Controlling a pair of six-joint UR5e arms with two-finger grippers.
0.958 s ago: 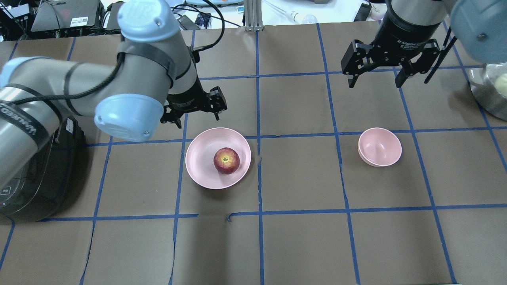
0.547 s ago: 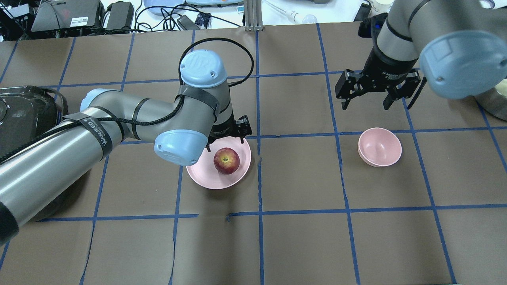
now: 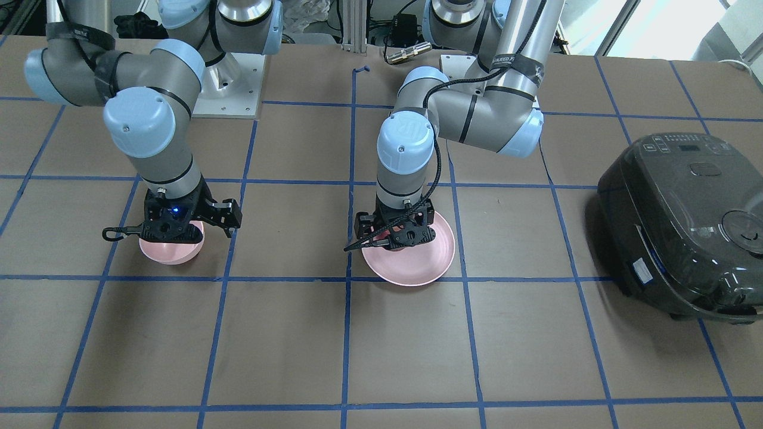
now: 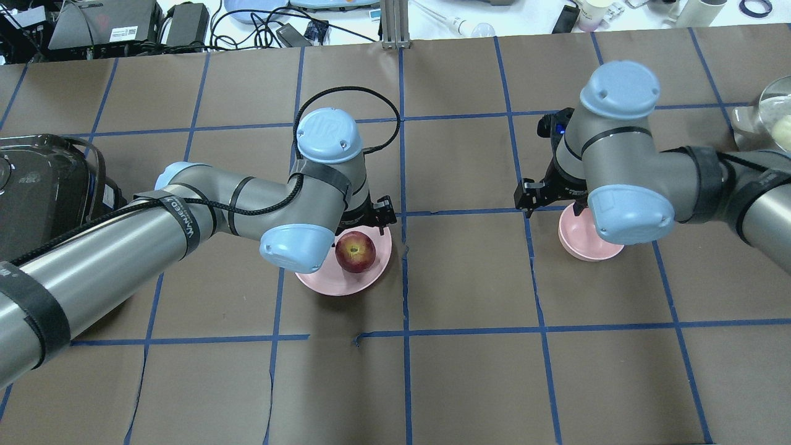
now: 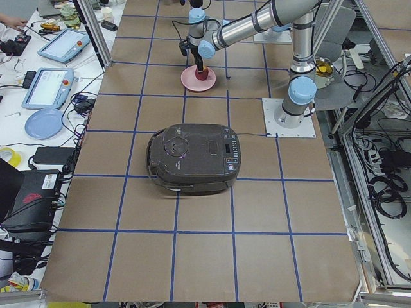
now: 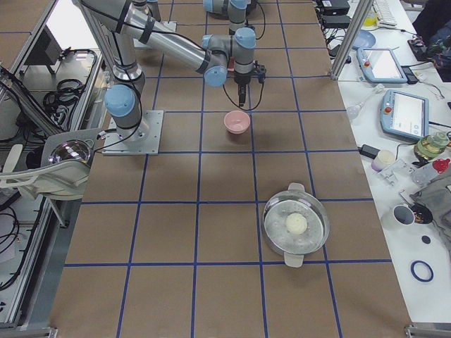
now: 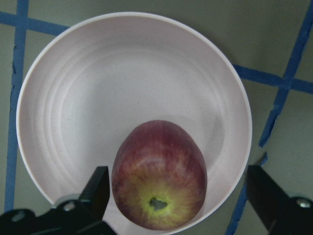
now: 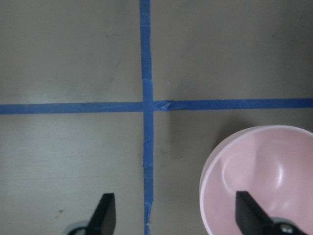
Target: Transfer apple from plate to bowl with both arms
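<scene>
The dark-red apple lies on the right side of the pale-pink plate. My left gripper hangs low over the plate, just behind the apple, and is open. In the left wrist view the apple sits between the gripper's two black fingers, untouched. The small pink bowl stands to the right, empty. My right gripper is open, low over the bowl's far-left rim. In the right wrist view one finger is over the bowl and the other over the table.
A black rice cooker stands at the table's left end, beside my left arm. A metal pot with a pale round thing in it stands at the right end. Blue tape lines cross the brown table cover.
Both arms have come down and forward. The left gripper moved from behind the plate to low over it, at the apple. The right gripper dropped to the bowl's rim.
</scene>
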